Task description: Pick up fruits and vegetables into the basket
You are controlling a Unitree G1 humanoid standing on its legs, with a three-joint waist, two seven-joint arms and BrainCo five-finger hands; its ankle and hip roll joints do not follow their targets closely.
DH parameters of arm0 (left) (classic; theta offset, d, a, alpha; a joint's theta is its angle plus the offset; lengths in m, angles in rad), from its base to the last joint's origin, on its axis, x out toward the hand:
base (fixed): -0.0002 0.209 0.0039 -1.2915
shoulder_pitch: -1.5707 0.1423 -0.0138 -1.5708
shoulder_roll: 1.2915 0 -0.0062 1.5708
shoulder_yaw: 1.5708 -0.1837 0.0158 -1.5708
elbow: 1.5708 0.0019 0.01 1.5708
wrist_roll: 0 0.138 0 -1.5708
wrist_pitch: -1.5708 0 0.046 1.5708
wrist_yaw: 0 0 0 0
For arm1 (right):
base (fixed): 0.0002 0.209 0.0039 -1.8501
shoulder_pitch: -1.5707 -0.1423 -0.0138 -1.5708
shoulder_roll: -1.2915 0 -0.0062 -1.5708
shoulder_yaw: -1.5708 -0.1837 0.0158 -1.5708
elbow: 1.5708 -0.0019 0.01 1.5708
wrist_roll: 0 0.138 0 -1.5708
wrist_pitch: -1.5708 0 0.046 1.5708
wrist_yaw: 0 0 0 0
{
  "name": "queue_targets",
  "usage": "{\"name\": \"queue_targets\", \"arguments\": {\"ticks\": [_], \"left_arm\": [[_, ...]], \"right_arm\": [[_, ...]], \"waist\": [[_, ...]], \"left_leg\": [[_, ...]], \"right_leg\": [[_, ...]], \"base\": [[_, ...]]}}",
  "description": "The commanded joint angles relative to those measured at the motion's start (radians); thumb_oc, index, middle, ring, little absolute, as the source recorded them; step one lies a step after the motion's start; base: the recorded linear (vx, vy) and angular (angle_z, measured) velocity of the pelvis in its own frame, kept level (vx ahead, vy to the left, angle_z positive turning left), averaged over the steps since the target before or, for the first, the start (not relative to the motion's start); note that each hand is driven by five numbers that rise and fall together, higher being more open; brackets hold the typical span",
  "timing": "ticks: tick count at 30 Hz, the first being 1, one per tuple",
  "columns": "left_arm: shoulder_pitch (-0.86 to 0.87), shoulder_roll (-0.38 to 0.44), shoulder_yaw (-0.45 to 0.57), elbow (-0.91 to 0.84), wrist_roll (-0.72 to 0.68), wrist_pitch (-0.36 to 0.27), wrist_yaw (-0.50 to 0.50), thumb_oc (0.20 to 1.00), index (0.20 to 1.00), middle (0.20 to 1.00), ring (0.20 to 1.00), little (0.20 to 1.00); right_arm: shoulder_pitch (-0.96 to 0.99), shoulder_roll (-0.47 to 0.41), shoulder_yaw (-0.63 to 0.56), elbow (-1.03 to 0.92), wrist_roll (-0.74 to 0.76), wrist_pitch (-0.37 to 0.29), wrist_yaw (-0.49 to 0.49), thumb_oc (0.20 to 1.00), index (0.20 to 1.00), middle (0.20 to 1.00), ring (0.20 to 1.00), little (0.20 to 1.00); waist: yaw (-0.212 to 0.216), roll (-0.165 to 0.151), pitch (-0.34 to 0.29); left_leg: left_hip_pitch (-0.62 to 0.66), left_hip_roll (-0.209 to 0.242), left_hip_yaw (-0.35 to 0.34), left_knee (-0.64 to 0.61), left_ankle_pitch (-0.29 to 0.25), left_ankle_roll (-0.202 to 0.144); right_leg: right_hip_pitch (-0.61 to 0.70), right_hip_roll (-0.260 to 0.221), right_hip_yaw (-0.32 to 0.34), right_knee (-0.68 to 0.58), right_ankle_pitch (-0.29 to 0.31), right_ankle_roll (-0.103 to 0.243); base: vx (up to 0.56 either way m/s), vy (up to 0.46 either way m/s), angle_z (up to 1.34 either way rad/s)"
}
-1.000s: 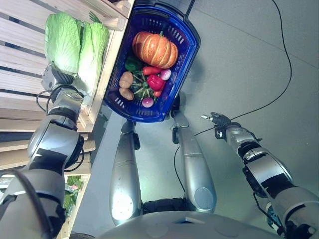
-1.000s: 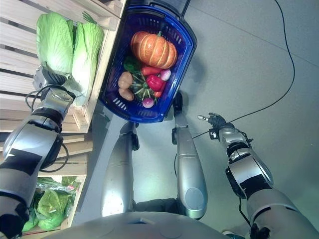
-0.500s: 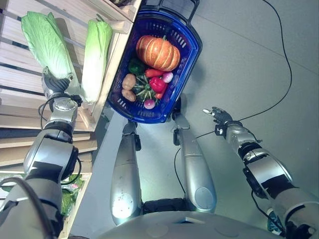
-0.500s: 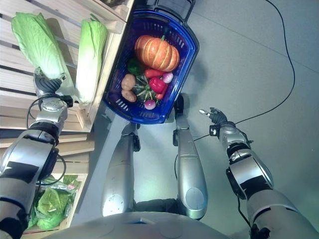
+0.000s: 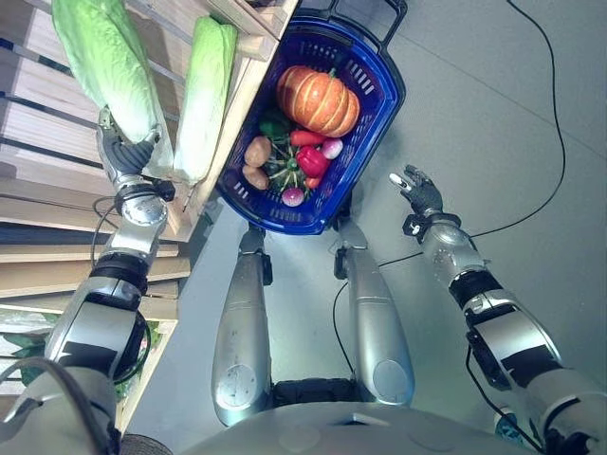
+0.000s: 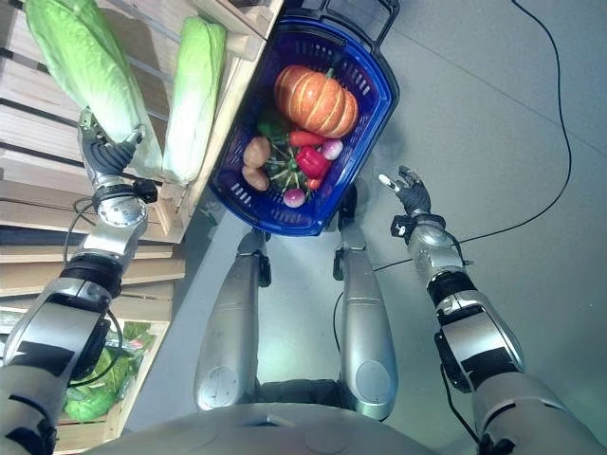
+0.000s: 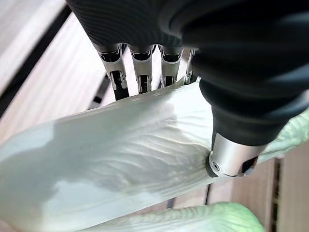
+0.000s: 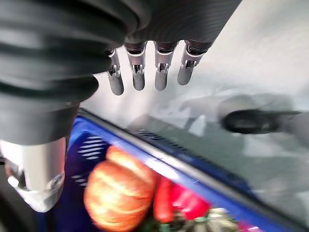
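Gripping cabbage (image 5: 104, 62) with left hand (image 5: 123, 156) (fingers (image 7: 140, 79) wrapped, wrist view), basket (image 5: 375, 100) beside

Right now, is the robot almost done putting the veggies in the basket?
Partly. The blue basket already holds a pumpkin, a red pepper, potatoes and more. The left hand is gripping one cabbage above the wooden shelf, not yet in the basket. A second cabbage lies there. The right hand hangs open, holding nothing.
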State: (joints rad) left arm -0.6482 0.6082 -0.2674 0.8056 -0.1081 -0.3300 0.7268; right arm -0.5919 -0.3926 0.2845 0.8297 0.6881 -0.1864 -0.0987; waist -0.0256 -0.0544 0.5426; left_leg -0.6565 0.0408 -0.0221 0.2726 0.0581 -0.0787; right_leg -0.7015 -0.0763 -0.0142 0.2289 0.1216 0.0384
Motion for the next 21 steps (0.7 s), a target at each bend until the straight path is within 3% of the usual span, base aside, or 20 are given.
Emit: {"name": "queue_targets", "arguments": {"ticks": [1,5,10,15,21], "left_arm": [[0.001,-0.038,0.037,-0.103,0.124,-0.061,0.109,0.2,0.2,0.2,0.2,0.2],[0.002,-0.014,0.041,-0.17,0.228,-0.056,0.17,0.2,0.2,0.2,0.2,0.2],[-0.007,0.015,0.029,-0.224,0.29,-0.066,0.164,0.2,0.2,0.2,0.2,0.2],[-0.016,0.04,-0.008,-0.303,0.386,-0.08,0.133,0.2,0.2,0.2,0.2,0.2],[-0.028,0.062,-0.069,-0.374,0.42,-0.086,0.017,0.2,0.2,0.2,0.2,0.2]], "right_arm": [[0.069,-0.058,-0.024,-0.107,0.026,-0.071,-0.045,1.0,1.0,1.0,1.0,1.0],[0.092,-0.055,-0.025,-0.242,0.0,-0.107,-0.093,1.0,1.0,1.0,1.0,1.0],[0.112,-0.054,-0.035,-0.338,-0.023,-0.139,-0.087,1.0,1.0,1.0,1.0,1.0],[0.128,-0.049,-0.04,-0.452,-0.065,-0.165,-0.084,1.0,1.0,1.0,1.0,1.0],[0.128,-0.053,-0.036,-0.557,-0.08,-0.159,-0.059,1.0,1.0,1.0,1.0,1.0]], "waist": [[-0.011,0.04,-0.023],[-0.017,0.043,-0.023],[-0.026,0.047,-0.023],[-0.035,0.056,-0.023],[-0.043,0.062,-0.023]], "left_leg": [[-0.002,-0.055,0.001,-0.019,-0.021,0.014],[0.0,-0.055,0.003,-0.026,-0.013,0.012],[0.008,-0.052,0.01,-0.037,-0.01,0.011],[0.015,-0.051,0.017,-0.047,-0.006,0.011],[0.025,-0.047,0.026,-0.061,-0.001,0.012]], "right_leg": [[0.045,0.049,-0.045,0.087,-0.138,0.009],[0.046,0.049,-0.043,0.082,-0.131,0.01],[0.05,0.047,-0.042,0.075,-0.129,0.013],[0.055,0.042,-0.041,0.064,-0.124,0.018],[0.062,0.041,-0.039,0.056,-0.12,0.023]], "base": [[0.0,0.0,0.0],[0.0,0.0,0.0],[0.0,0.006,-0.01],[0.0,0.012,-0.01],[0.0,0.017,-0.03]]}}
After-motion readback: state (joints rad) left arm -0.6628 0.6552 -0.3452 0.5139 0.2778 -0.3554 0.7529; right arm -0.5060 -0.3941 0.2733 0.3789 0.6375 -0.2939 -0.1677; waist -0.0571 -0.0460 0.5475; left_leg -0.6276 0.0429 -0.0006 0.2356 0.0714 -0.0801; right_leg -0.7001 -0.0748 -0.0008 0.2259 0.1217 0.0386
